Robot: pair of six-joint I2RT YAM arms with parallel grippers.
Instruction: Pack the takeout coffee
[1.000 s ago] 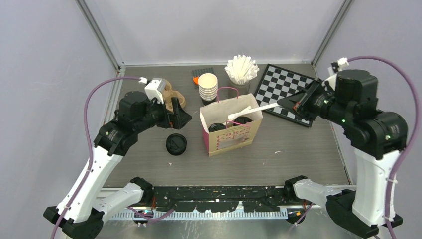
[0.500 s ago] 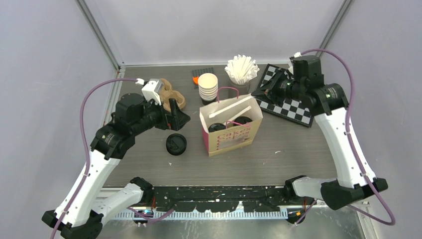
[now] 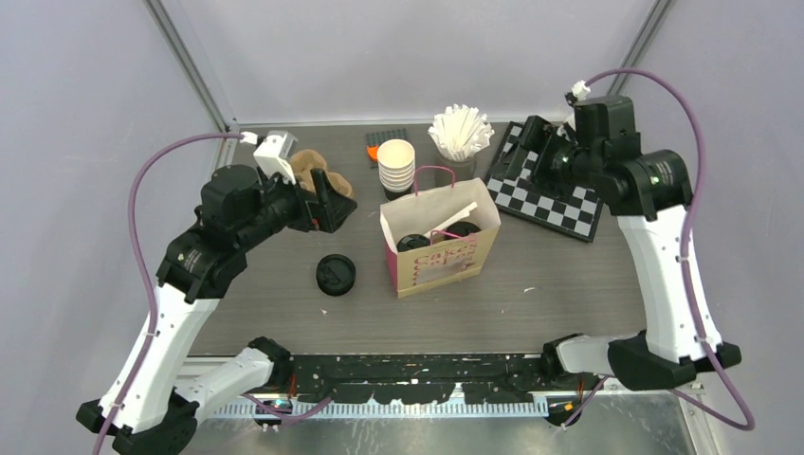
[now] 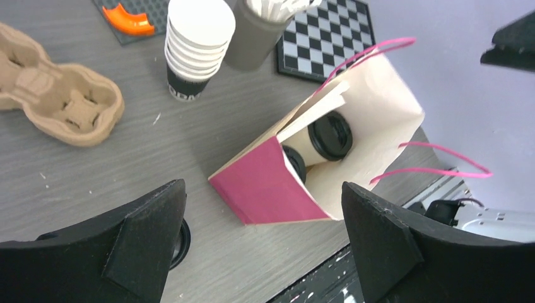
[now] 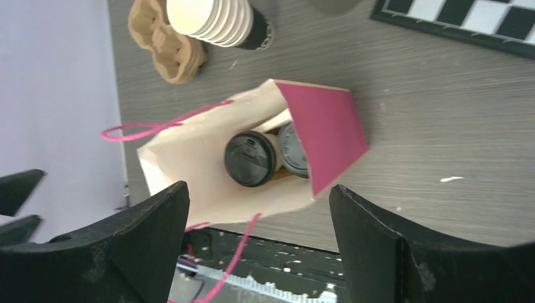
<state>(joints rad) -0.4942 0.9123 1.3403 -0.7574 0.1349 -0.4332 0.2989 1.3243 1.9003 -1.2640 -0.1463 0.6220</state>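
Two takeout coffee cups with black lids [image 3: 413, 243] [image 3: 462, 229] stand inside the open cream-and-pink paper bag [image 3: 446, 265] at the table's middle. The left wrist view looks down at their lids [image 4: 330, 135] [image 4: 294, 163], and the right wrist view shows them side by side [image 5: 251, 158] [image 5: 293, 150]. A white stirrer [image 3: 457, 217] leans across the bag's mouth. My left gripper [image 3: 332, 201] hangs open to the left of the bag, holding nothing. My right gripper [image 3: 524, 161] is open and empty above the checkerboard, to the right of and behind the bag.
A loose black lid [image 3: 336, 274] lies left of the bag. Behind the bag are a stack of lidless cups [image 3: 396, 166] and a holder of white stirrers [image 3: 461, 133]. A cardboard cup carrier [image 3: 313, 169] sits at the back left, a checkerboard mat [image 3: 555, 190] at the back right.
My right gripper opened and let go of the white stirrer, which now rests in the bag. The right arm drew back toward the checkerboard. My left arm shifted slightly back.
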